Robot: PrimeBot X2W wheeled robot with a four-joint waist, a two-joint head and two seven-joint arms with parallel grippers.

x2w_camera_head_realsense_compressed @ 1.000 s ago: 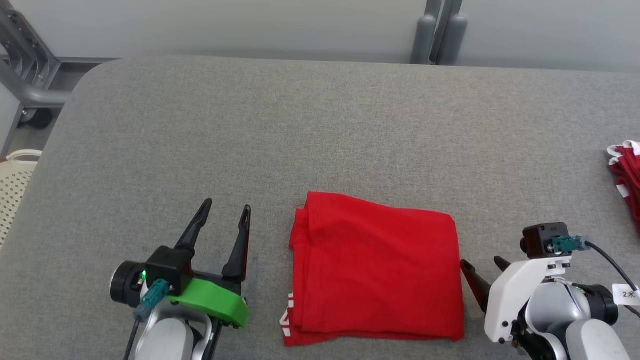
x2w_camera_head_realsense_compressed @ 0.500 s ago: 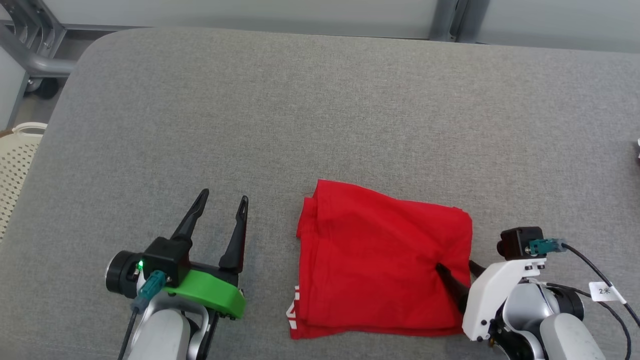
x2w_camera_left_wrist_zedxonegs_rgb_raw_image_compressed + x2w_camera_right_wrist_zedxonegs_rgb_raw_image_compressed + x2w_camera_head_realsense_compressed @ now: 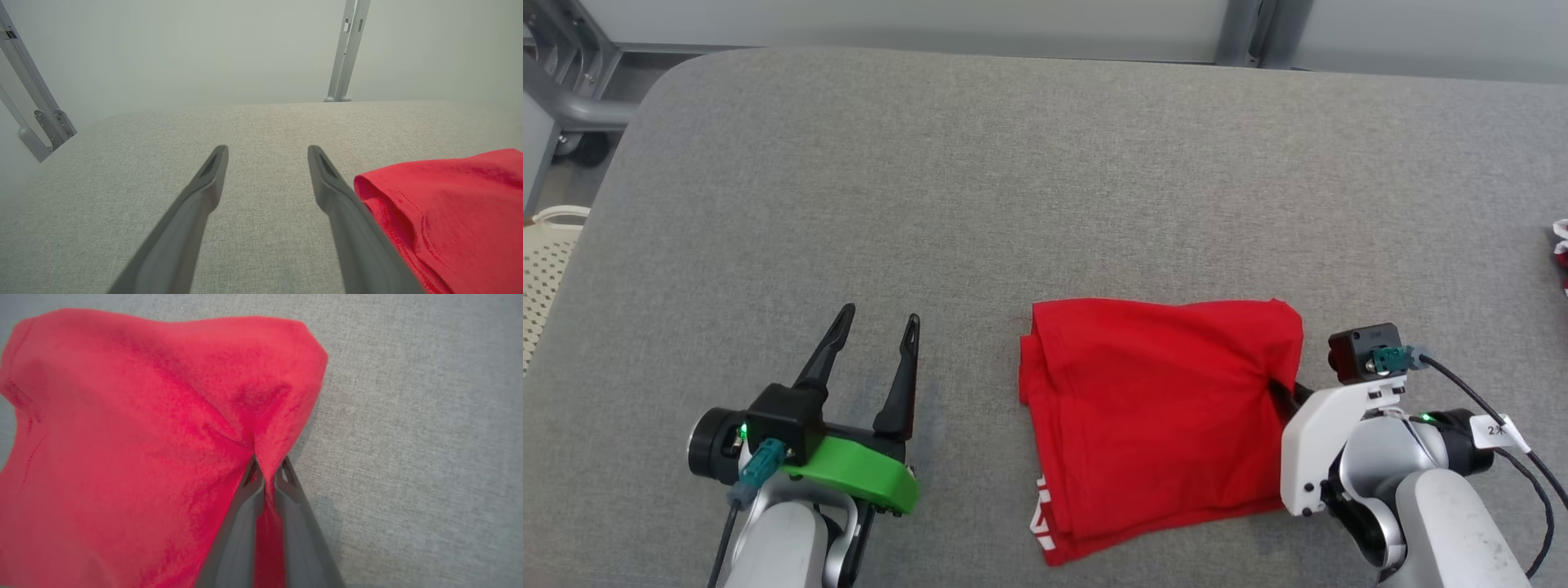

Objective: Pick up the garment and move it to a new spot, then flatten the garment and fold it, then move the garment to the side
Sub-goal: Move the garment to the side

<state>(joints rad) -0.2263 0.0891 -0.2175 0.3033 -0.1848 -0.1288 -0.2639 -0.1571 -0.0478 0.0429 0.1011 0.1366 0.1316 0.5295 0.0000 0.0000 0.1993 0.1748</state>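
The folded red garment [image 3: 1160, 425] lies on the grey worktop [image 3: 1013, 180], a near-square stack whose far edge runs roughly level across the head view and whose near left corner, showing a strip of white print [image 3: 1042, 513], trails toward the robot; the right end effector [image 3: 267, 470] is at the garment's right edge, close to its far right corner, its two dark fingers clamped together on a ridge of red cloth, with creases fanning from that pinch across the top layer; the left end effector [image 3: 880, 318] rests apart from the garment's left hem, fingers spread and holding nothing, tips pointing away from the robot; a second red and white cloth [image 3: 1560, 253] lies far off to the garment's right; judging from the neat stack, the step in hand is likely the last, carrying the garment aside; what the move turns on is that the grip is at one edge alone, so nearly all the garment lies to the left of the right end effector and would trail behind a pull to the right; the lower layers may slip, since only the pinched fold is surely held
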